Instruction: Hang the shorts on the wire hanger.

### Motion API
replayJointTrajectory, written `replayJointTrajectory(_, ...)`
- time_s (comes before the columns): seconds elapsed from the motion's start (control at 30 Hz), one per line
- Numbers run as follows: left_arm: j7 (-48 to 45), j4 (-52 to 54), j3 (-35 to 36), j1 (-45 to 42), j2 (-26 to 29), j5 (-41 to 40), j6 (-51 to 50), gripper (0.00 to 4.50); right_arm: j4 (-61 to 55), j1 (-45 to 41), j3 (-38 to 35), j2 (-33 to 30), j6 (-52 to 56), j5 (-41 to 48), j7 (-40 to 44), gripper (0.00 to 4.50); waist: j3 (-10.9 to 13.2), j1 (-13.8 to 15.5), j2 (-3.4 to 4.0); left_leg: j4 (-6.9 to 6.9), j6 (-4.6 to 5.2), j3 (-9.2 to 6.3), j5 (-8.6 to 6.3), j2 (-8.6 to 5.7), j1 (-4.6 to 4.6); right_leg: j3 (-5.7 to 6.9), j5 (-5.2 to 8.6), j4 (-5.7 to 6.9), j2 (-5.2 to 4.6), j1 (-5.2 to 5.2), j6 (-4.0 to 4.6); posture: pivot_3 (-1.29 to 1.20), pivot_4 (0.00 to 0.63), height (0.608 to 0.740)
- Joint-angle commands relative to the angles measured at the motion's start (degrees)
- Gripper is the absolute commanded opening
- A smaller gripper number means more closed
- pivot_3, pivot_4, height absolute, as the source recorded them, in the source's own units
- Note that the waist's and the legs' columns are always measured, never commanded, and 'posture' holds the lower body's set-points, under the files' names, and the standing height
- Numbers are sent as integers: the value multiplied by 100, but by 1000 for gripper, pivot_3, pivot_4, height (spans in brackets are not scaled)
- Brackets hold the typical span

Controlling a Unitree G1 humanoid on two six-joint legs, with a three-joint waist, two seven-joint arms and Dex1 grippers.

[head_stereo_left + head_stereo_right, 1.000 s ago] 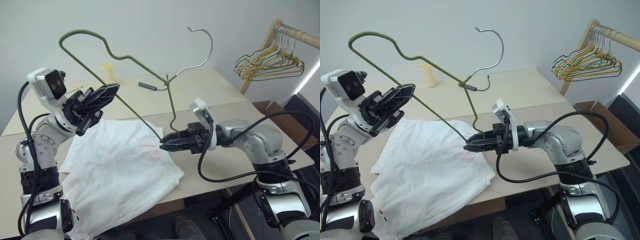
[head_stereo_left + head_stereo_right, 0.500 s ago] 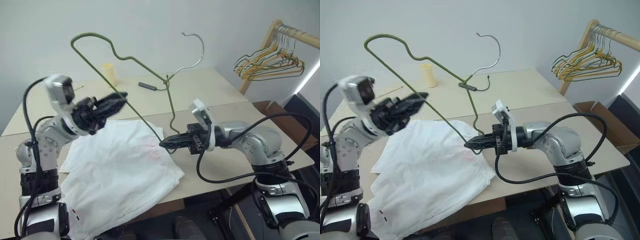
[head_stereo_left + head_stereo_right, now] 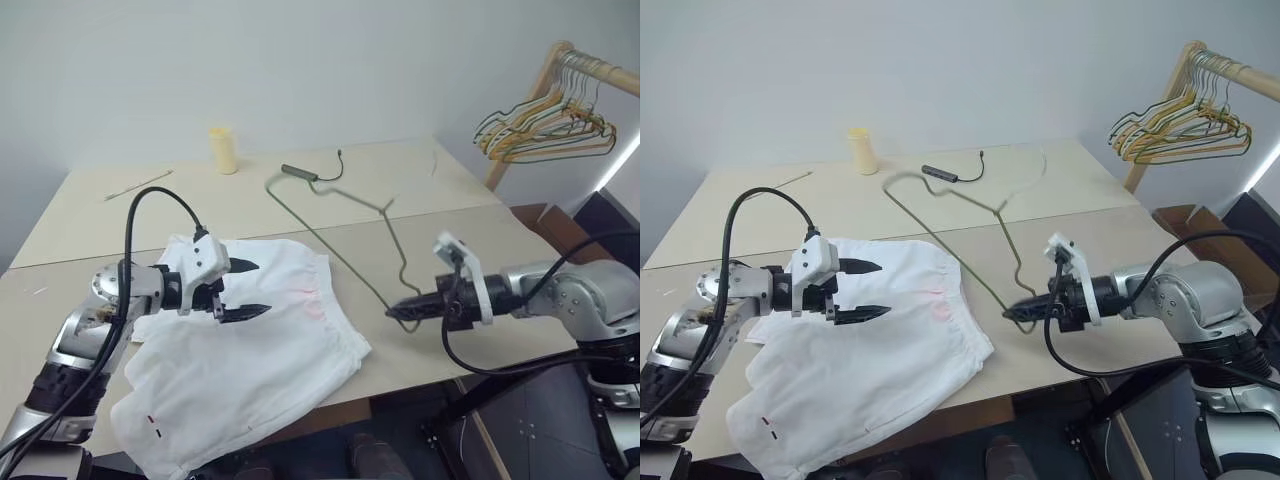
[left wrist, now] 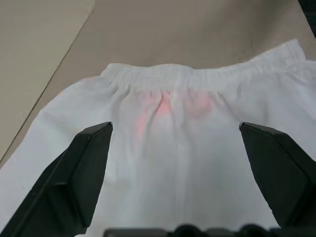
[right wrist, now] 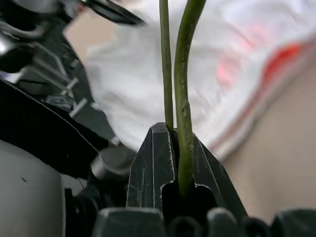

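Observation:
The white shorts lie spread on the table, gathered waistband and a faint pink patch toward the middle, one leg drooping over the front edge. My left gripper hovers just above them, open, its fingers spread wide with nothing between them. The wire hanger, thin and grey-green, lies low across the table to the right of the shorts. My right gripper is shut on the wire hanger's near corner; two wire strands run out of its closed jaws.
A wooden rack with a bunch of orange, yellow and green hangers stands at the far right. A yellow cup and a small dark object with a cable sit at the back of the table. A cardboard box lies beyond the right edge.
The left gripper let go of the hanger, opened and dropped down over the shorts. The hanger came down from upright to low across the table, and the right gripper drew its corner to the right.

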State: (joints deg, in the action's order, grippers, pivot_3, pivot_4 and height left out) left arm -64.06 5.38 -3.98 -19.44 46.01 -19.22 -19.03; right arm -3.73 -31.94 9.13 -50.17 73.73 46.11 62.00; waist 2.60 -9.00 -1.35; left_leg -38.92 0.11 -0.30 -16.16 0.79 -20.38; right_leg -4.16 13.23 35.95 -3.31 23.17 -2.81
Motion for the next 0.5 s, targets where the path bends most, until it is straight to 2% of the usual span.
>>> replayJointTrajectory(0.03, -42, 311, 87, 46, -31, -102, 43, 4477, 595, -321, 307, -219, 281, -36, 595, 0, 0, 6, 0, -1, 0, 2, 0, 0, 0, -1, 1, 0, 0, 0, -3, -142, 0, 740)
replayJointTrajectory(0.17, -97, 575, 66, 321, 46, -54, 16, 4477, 1686, -389, 1187, -843, -312, -517, 2272, 0, 0, 25, 1, -1, 8, 7, -4, 0, -2, -3, 3, -3, -1, 0, -5, -132, 0, 740)
replayJointTrajectory(0.23, -49, 670, 90, 437, 50, -34, -5, 4477, 2185, -606, 1610, -916, -327, -768, 2781, 0, 1, 29, 1, -2, 11, 11, -6, -1, -4, -3, 3, -6, -4, 0, -6, -115, 0, 740)
replayJointTrajectory(0.37, -20, 824, 91, 692, 156, 46, -54, 4477, 2629, -903, 2246, -961, -224, -661, 3050, 0, 1, 11, 1, -5, 11, 12, -6, 2, 2, -4, 4, -1, -3, 0, -6, -111, 0, 740)
replayJointTrajectory(0.5, -17, 637, 93, 808, 362, 316, 50, 4477, 2891, -970, 2446, -757, -91, -581, 3050, 0, 1, 14, 1, -5, 11, 11, -6, 3, 8, -4, 4, 8, 1, -1, -7, -102, 0, 740)
